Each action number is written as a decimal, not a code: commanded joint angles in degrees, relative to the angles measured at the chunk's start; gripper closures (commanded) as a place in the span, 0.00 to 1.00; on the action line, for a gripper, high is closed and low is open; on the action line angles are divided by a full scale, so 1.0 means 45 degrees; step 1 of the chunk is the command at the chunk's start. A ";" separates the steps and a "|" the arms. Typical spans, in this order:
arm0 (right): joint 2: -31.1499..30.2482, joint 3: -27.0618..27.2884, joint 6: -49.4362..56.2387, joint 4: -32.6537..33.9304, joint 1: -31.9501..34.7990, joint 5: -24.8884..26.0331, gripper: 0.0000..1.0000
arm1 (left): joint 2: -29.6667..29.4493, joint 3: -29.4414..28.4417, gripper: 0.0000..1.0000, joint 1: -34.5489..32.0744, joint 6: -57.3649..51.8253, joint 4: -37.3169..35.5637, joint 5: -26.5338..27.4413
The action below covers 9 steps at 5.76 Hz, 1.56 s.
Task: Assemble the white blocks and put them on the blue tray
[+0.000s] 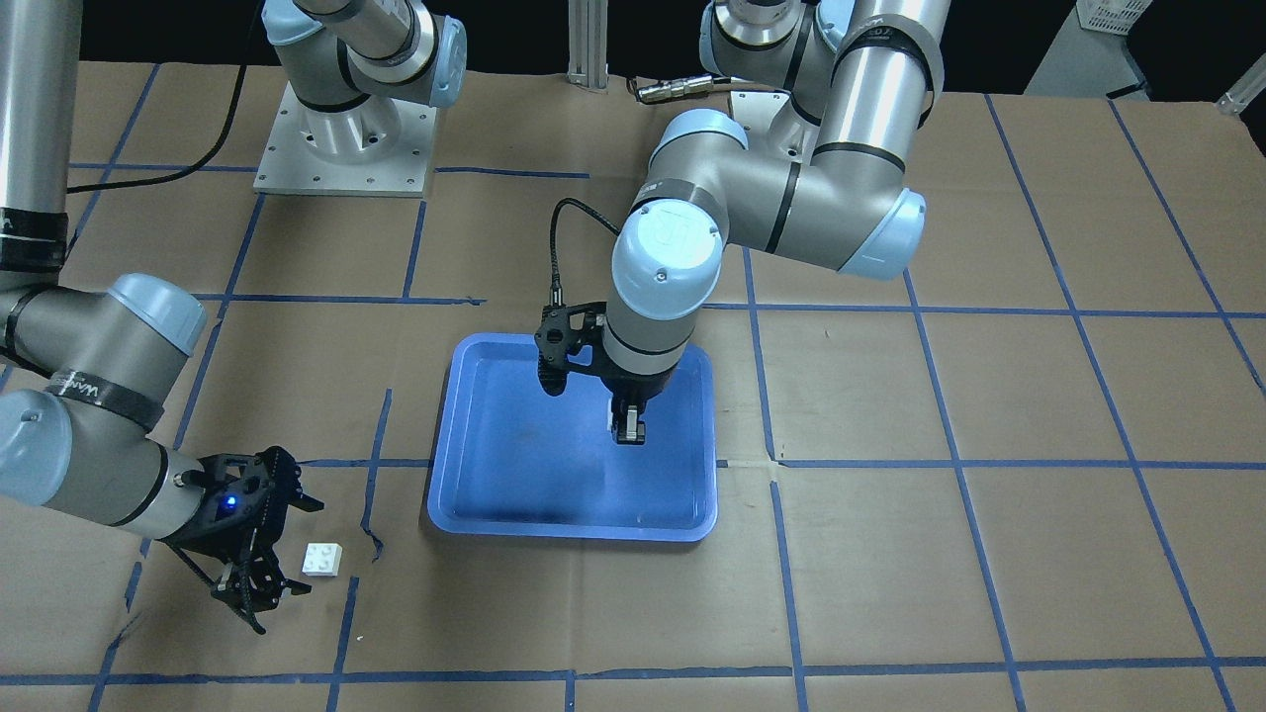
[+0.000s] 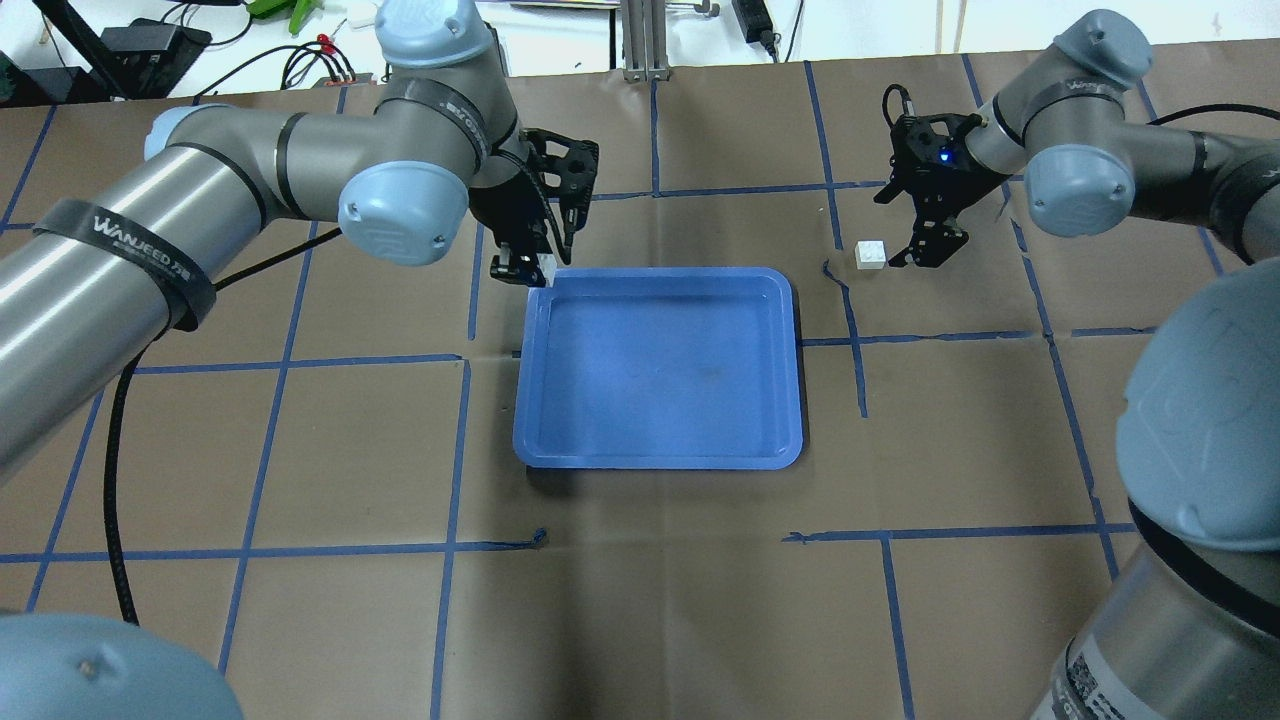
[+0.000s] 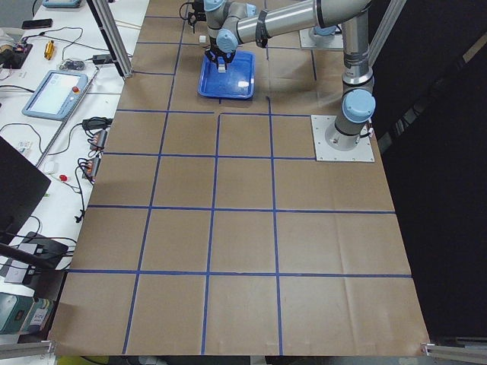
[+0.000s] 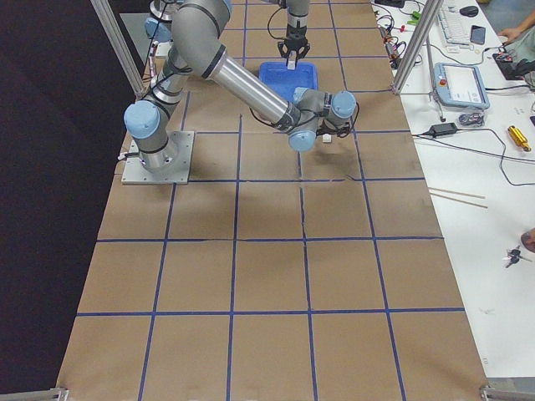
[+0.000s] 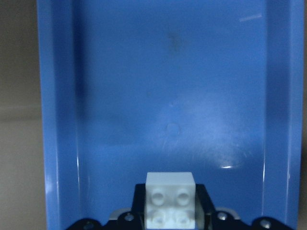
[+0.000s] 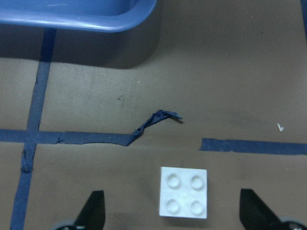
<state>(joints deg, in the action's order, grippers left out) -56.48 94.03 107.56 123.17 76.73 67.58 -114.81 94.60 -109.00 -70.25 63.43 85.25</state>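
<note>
My left gripper is shut on a white block and holds it over the blue tray, near the tray's left end; the overhead view also shows this block and the left gripper. The second white block lies studs up on the brown paper, to the right of the tray. My right gripper is open and low over the table, its fingers on either side of that block, apart from it.
Brown paper with blue tape lines covers the table. A curled, torn bit of tape lies between the loose block and the tray's corner. The arm bases stand at the robot's side of the table.
</note>
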 commanded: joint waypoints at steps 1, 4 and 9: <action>0.0050 0.0197 -0.0034 0.0030 0.0000 -0.0017 0.00 | -0.0927 0.0284 0.96 -0.0718 0.1078 -0.0656 -0.0038; 0.0226 0.0080 -0.0093 0.0049 0.0000 0.0021 0.25 | -0.0932 0.0771 0.90 -0.0759 0.1021 -0.1479 0.0234; 0.0129 -0.0600 -0.0229 0.0265 0.0000 0.0100 0.77 | -0.0720 0.0503 0.01 -0.0740 0.0962 -0.1403 0.0216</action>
<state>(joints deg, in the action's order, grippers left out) -55.64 92.62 106.90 124.50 76.73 68.18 -119.08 97.63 -112.40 -65.75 56.64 86.18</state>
